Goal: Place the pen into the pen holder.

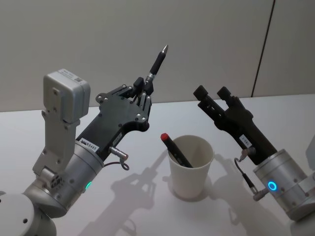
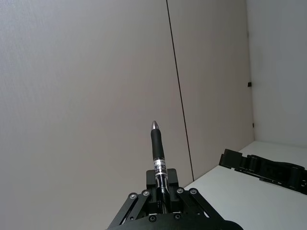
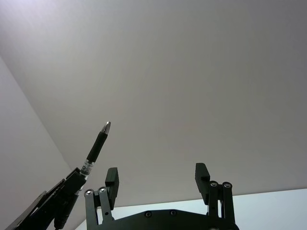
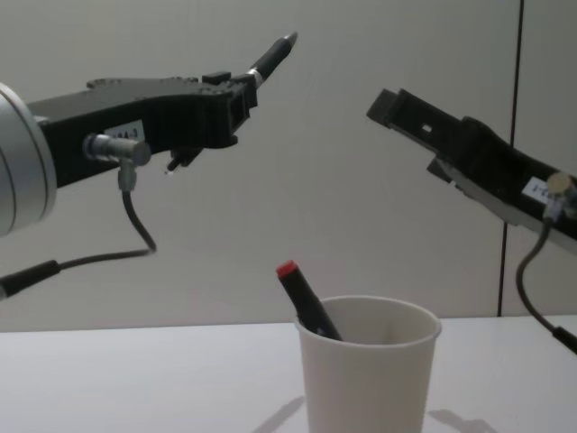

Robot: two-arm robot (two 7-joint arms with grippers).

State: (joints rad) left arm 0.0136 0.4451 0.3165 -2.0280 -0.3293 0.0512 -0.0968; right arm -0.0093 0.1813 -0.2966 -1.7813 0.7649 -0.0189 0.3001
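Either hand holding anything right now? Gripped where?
Left hand is shut on a black pen, gripping the middle of its barrel, with the tip sticking up and out. Right hand is open and holds nothing.

Black pen [image 1: 158,60] pinched in left hand [image 1: 146,84], tip up; white pen holder [image 1: 190,178] upright, probably paper.

Head view looks down, chest view level, both on the pen holder [image 1: 192,177]; wrists face the wall [image 2: 86,96].

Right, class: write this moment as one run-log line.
left gripper: shut on black pen, raised | right gripper: open, raised | paper cup: upright, holds red-capped pen
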